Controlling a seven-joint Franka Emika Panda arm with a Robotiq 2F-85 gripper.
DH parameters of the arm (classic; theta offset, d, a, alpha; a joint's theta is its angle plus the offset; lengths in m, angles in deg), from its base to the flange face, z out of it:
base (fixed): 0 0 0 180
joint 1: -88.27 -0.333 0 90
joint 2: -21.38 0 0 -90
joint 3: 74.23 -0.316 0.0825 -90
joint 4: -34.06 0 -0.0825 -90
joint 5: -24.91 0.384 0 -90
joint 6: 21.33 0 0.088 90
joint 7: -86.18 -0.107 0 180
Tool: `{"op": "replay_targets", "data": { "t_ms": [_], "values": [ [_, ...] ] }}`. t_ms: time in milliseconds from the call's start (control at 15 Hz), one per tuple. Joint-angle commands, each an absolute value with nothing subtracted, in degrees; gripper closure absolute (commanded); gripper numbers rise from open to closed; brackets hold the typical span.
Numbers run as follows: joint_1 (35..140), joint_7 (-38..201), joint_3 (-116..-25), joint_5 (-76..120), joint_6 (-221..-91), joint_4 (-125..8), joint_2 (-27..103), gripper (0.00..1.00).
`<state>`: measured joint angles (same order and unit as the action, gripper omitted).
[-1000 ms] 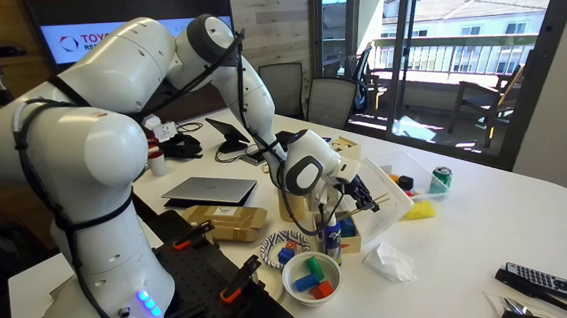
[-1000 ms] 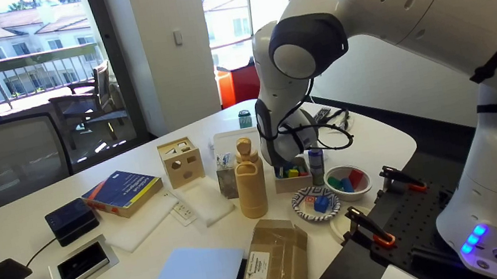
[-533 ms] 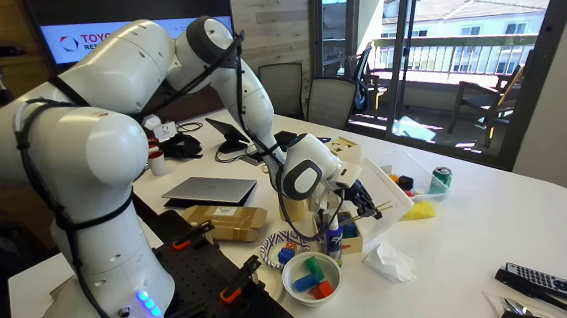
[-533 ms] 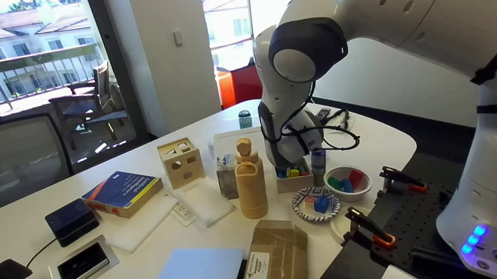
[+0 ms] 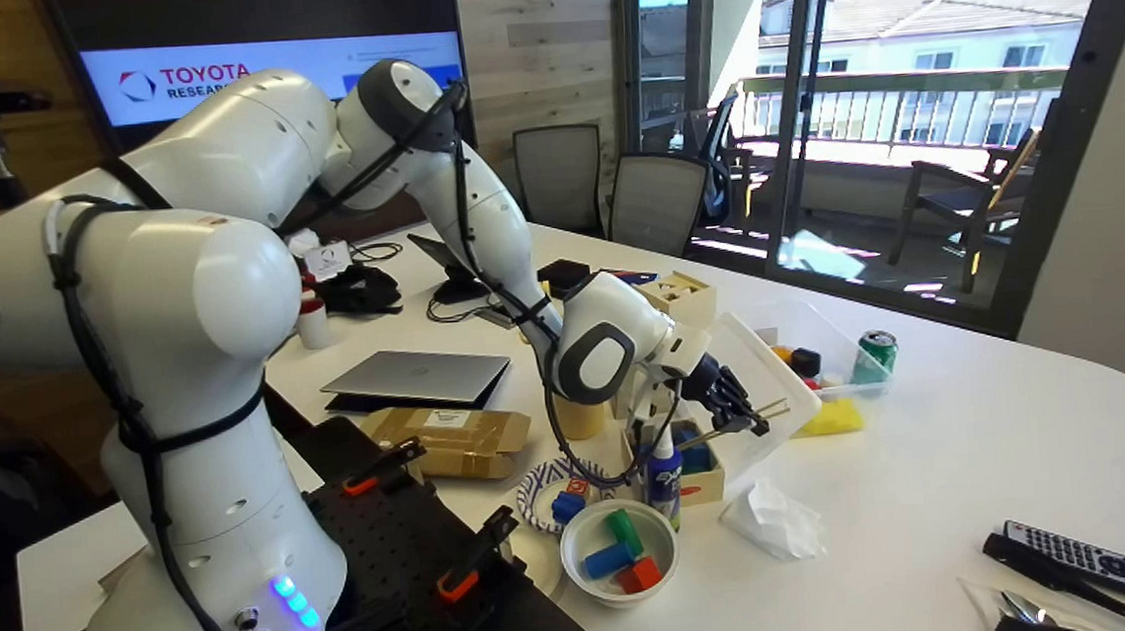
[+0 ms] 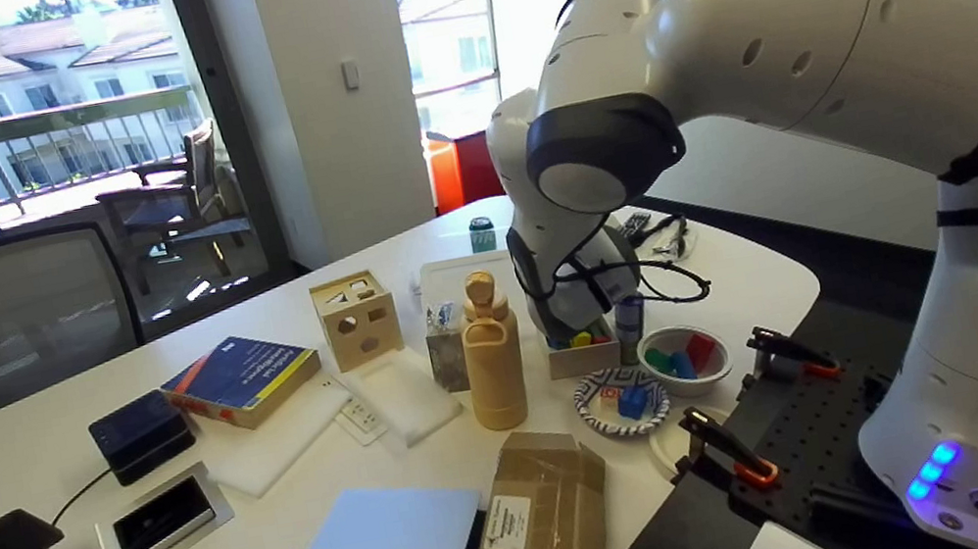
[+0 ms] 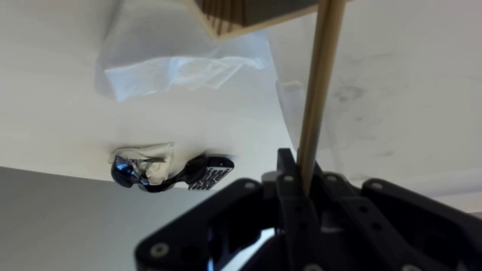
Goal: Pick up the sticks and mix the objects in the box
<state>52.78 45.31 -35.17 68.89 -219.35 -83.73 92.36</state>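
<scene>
My gripper (image 5: 758, 426) is shut on the sticks (image 5: 775, 409), thin tan wooden rods lying side by side. In the wrist view the sticks (image 7: 320, 86) run up from between the fingertips (image 7: 301, 162). In an exterior view they are tilted, above the wooden box of blocks. The white round bowl (image 5: 588, 531) stands on the table nearer the robot base, apart from the gripper. It holds a green piece (image 5: 624, 529), a blue piece (image 5: 608, 560) and a red piece (image 5: 639, 574). The bowl (image 6: 687, 387) also shows in an exterior view, where the arm hides the gripper and sticks.
A blue spray bottle (image 5: 665, 487) stands between bowl and wooden box (image 5: 701, 489). A patterned dish (image 5: 535, 486) with a blue block is beside the bowl. Crumpled white paper (image 5: 773, 521), a clear bin lid (image 5: 785, 379) and a tan bottle (image 6: 496, 373) are near.
The arm has lowered. The gripper has moved slightly at about the same height, still holding the sticks. The bowl and its pieces have not moved.
</scene>
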Motion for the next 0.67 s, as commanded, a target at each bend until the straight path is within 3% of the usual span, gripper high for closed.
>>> {"op": "replay_targets", "data": {
  "t_ms": [0,600],
  "values": [
    [53.1,45.1,-35.6,68.4,-219.3,-84.6,92.0,0.98],
    [53.1,48.1,-33.7,59.7,-219.4,-93.0,76.1,0.98]
  ]
}}
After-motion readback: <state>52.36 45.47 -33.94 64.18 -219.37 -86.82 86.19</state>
